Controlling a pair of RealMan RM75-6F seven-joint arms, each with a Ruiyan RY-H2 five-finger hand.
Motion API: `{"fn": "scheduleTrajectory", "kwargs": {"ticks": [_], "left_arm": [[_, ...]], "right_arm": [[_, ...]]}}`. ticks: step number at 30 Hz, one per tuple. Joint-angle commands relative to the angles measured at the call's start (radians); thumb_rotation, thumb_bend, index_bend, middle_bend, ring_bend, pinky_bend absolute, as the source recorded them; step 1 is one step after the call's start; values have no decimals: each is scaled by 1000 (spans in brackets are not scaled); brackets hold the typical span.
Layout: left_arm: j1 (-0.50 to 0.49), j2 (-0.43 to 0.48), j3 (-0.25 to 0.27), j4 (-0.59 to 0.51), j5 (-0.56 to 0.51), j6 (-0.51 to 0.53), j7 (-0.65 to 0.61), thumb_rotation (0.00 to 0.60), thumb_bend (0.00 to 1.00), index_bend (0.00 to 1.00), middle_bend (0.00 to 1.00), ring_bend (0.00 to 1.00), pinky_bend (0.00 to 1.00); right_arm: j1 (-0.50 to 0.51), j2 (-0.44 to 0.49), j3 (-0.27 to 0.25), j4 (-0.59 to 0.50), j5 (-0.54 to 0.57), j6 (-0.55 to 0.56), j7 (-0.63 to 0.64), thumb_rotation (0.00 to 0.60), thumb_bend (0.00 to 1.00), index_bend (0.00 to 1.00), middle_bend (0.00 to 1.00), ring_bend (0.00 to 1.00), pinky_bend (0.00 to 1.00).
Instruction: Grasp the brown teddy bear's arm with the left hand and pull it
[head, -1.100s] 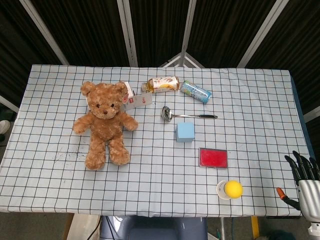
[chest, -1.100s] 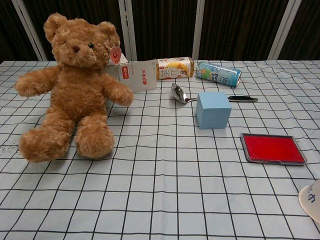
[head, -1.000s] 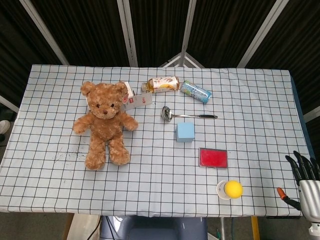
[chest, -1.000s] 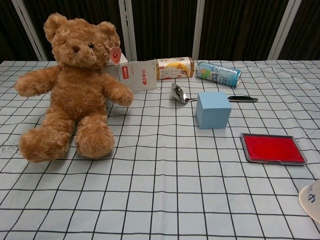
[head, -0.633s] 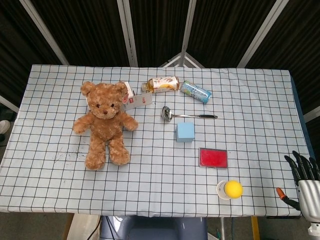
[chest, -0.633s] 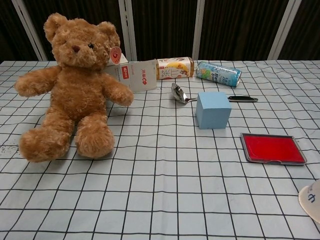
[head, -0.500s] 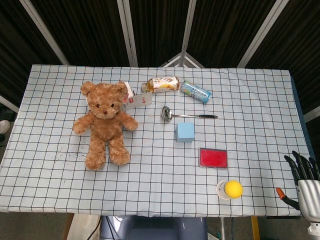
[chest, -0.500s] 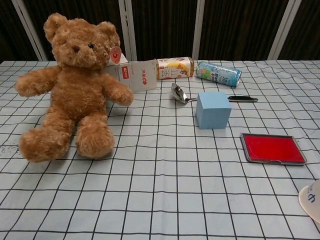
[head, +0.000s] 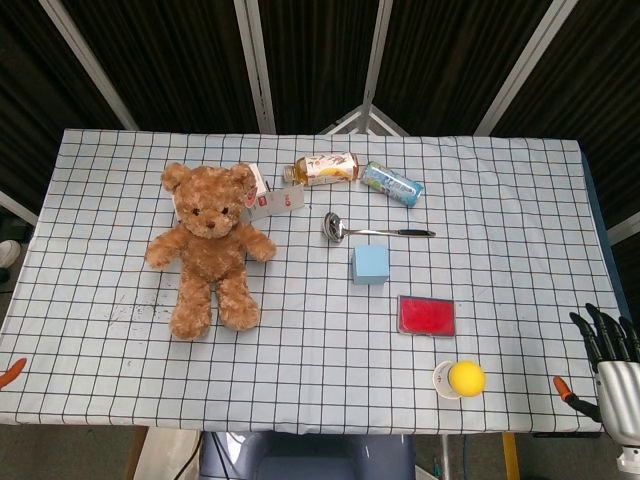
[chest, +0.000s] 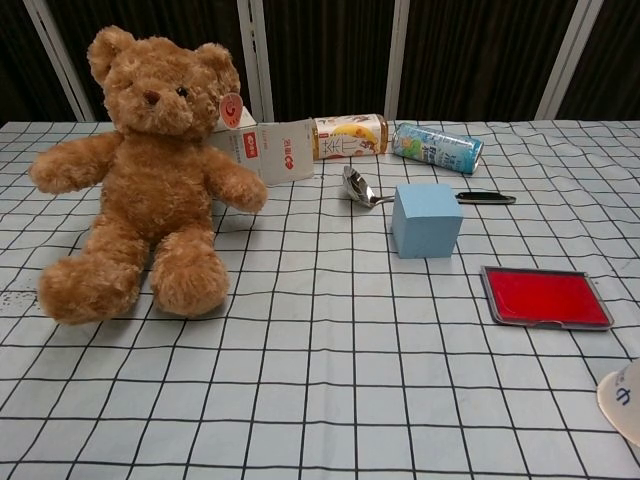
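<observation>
The reach has barely begun: only an orange tip of the left hand (head: 10, 373) shows at the bench's near left edge, so I cannot tell how its fingers lie. The brown teddy bear (head: 207, 243) sits far left, arms out and untouched. Next, the hand must travel to an arm and close. The right hand (head: 612, 372) hangs off the near right corner, fingers spread, holding nothing. A checked cloth covers the bench (head: 500, 200); dark curtains hang behind.
</observation>
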Motion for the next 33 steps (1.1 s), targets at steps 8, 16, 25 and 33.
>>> {"fn": "scheduleTrajectory", "kwargs": {"ticks": [8,16,25,33], "left_arm": [[-216,173,-87,-8,-57,-590,-717,600,196,134,45,0,0],[-341,132,-149,61,-152,-788,-884,600,162,127,34,0,0],[-449,24,-209,162,-341,-894,-937,600,162,131,61,0,0],[-508,-56,-211,231,-521,-868,-837,600,167,148,100,0,0]], "right_arm": [[-1,3,-3,-4,-7,1,7,600,217,116,61,77,0],[-1,6,-2,-2,-2,-1,18,600,218,117,61,77,0],[0,10,-1,2,5,-5,34,600,218,117,61,77,0],[1,12,-3,5,4,-10,40,600,217,116,61,77,0]]}}
